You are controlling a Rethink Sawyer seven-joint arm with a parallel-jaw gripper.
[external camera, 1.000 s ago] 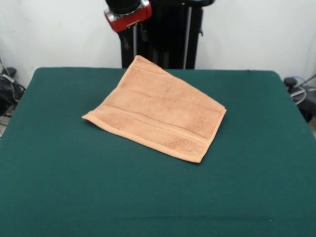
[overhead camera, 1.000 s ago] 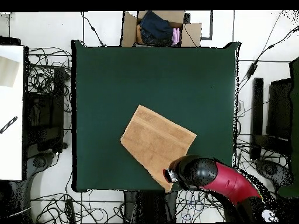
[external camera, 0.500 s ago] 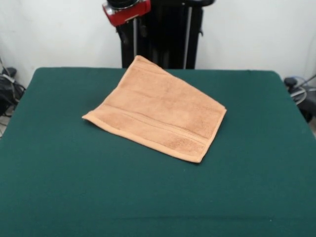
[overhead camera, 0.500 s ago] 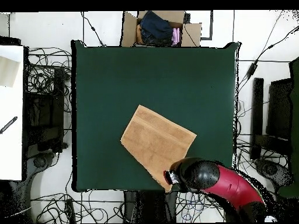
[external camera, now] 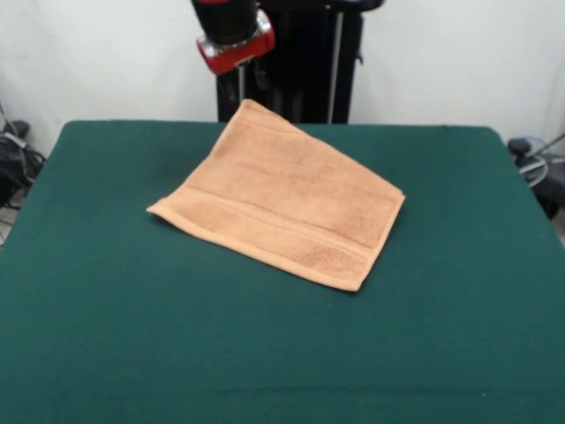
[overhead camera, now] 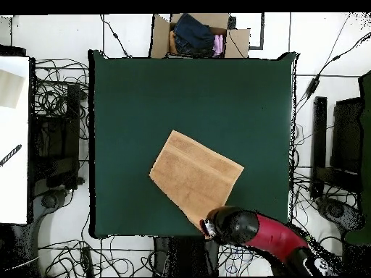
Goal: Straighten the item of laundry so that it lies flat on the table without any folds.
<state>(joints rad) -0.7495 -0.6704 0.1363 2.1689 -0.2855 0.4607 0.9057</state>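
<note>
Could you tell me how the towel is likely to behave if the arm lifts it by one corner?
The towel looks like soft terry, so it would probably droop limply rather than hold shape. It seems thin and light, so it should lift easily. On the felt-like table it may drag and bunch rather than slide.

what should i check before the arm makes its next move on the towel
1. Towel flat, no folds: cannot tell; it looks doubled, its far corner past the table's back edge.
2. Towel fully on the table: no, far corner sticks out past the edge.
3. Gripper over the far corner: ok, it hangs above that corner.
4. Gripper open: ok.
5. Gripper touching the towel: no.
</note>
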